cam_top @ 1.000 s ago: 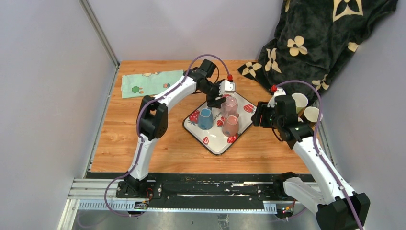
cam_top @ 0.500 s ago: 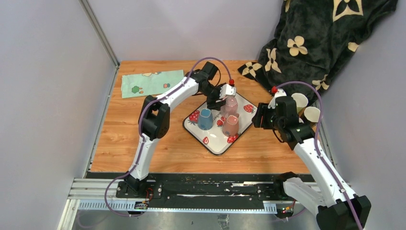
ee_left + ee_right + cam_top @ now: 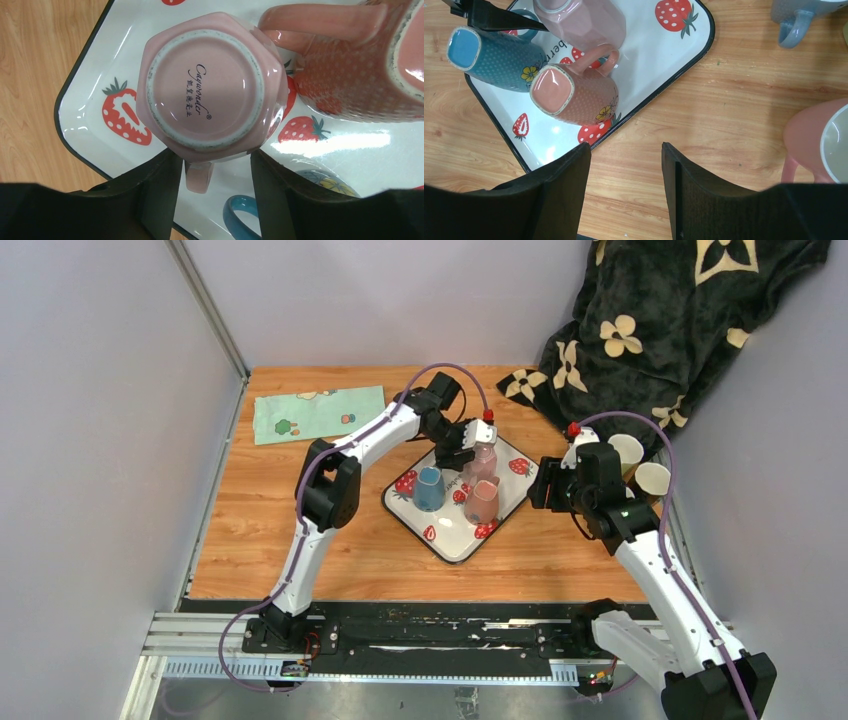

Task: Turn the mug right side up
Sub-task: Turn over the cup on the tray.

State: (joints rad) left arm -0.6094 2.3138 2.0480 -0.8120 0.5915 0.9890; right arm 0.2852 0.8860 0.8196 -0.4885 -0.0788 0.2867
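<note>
Three mugs stand upside down on the strawberry tray point(image 3: 452, 540): a pale pink faceted mug point(image 3: 210, 85) point(image 3: 485, 460), a salmon dotted mug point(image 3: 482, 502) and a blue dotted mug point(image 3: 429, 489). My left gripper point(image 3: 214, 155) point(image 3: 468, 453) hangs at the pale pink mug's left side. It is open, and its fingers straddle the mug's handle point(image 3: 199, 177) with a gap on each side. My right gripper point(image 3: 625, 150) point(image 3: 548, 483) is open above bare wood just right of the tray, with nothing between its fingers.
At least three cups point(image 3: 627, 452) point(image 3: 650, 478) stand at the table's right edge, behind my right arm. A dark flowered blanket point(image 3: 680, 330) drapes over the back right corner. A green cloth point(image 3: 315, 412) lies at the back left.
My left gripper has moved down at the pale pink mug, and its fingers have narrowed. The right arm has barely moved.
</note>
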